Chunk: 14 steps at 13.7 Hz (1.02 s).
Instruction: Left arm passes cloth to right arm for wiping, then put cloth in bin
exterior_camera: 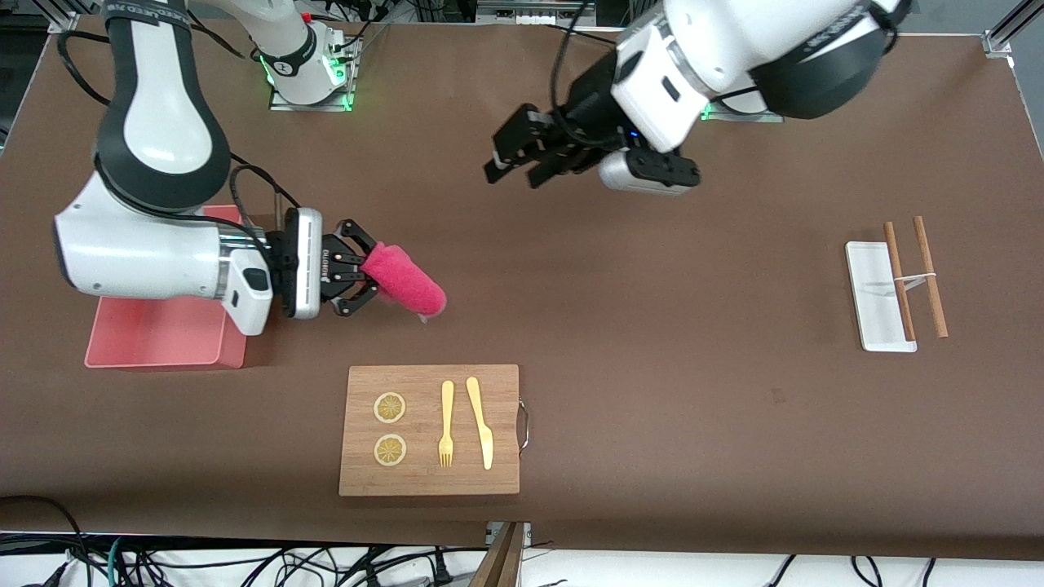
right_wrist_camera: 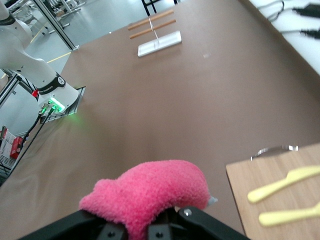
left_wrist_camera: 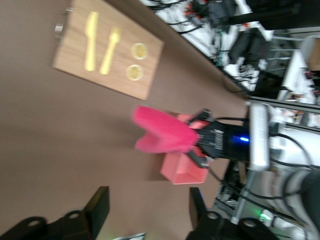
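Observation:
My right gripper [exterior_camera: 377, 277] is shut on one end of the magenta-pink cloth [exterior_camera: 408, 285] and holds it well above the table, beside the pale pink bin [exterior_camera: 155, 334]. The cloth sticks out from the jaws toward the table's middle. In the right wrist view the cloth [right_wrist_camera: 150, 192] bulges above the gripper [right_wrist_camera: 150, 227]. My left gripper [exterior_camera: 514, 174] is open and empty, up over the table's middle, apart from the cloth. The left wrist view shows its own open fingers [left_wrist_camera: 97, 210], the cloth [left_wrist_camera: 162, 132], the right gripper [left_wrist_camera: 200, 140] and the bin [left_wrist_camera: 186, 174].
A wooden board [exterior_camera: 506, 391] with two lemon slices, a yellow fork and a yellow knife lies nearer the front camera than the cloth. A small white tray [exterior_camera: 877, 297] with two brown chopsticks [exterior_camera: 930, 277] lies toward the left arm's end.

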Available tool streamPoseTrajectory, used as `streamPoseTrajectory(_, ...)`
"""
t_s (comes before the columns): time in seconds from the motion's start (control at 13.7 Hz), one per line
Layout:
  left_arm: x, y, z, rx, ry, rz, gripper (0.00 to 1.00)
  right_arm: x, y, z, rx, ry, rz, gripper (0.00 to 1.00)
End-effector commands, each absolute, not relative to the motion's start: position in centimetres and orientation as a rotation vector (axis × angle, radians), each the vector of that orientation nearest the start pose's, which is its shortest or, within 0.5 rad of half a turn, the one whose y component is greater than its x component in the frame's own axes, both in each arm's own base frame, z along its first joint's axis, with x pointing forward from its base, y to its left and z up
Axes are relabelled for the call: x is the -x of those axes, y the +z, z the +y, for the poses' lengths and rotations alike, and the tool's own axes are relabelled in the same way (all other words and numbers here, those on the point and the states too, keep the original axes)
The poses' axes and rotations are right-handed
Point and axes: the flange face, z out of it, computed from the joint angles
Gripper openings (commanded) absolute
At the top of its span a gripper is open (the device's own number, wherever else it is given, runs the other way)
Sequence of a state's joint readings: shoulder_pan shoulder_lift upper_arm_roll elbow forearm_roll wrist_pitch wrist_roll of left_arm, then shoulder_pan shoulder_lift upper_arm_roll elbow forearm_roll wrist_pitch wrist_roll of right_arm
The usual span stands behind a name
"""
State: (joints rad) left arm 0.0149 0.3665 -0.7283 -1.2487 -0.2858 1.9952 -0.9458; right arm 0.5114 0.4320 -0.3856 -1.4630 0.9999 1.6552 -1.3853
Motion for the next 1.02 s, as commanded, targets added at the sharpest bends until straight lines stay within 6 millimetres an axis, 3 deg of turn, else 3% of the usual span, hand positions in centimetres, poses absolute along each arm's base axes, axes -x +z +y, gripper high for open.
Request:
streamPoseTrajectory(0.0, -57.4, 63.8, -33.1, -2.570, -0.084, 0.449, 1.00, -62.2, 48.3, 17.0, 2.018, -0.249, -1.324, 0.00)
streamPoseTrajectory(0.29, -62.1, 58.6, -24.6, -2.787, -0.047, 0.351, 1.00, -58.7, 48.1, 12.1, 2.375, 0.034, -1.115, 0.00)
streamPoseTrajectory(0.44, -63.7, 56.3, -20.5, -2.888, -0.046, 0.250, 1.00, -57.7, 48.7, 10.9, 2.566, 0.152, -0.942, 0.00)
streamPoseTrajectory(0.73, -63.9, 54.5, -15.1, -3.033, -0.122, -0.142, 1.00, -55.9, 48.4, 11.4, 2.879, 0.331, -0.633, 0.00)
streamPoseTrajectory(0.8, -64.3, 54.3, -13.1, -3.024, -0.128, -0.218, 1.00, -55.4, 48.0, 11.4, 2.920, 0.358, -0.531, 0.00)
streamPoseTrajectory(0.95, -63.8, 54.4, -11.3, -3.023, -0.145, -0.396, 1.00, -54.6, 45.8, 11.2, 2.962, 0.422, -0.364, 0.00)
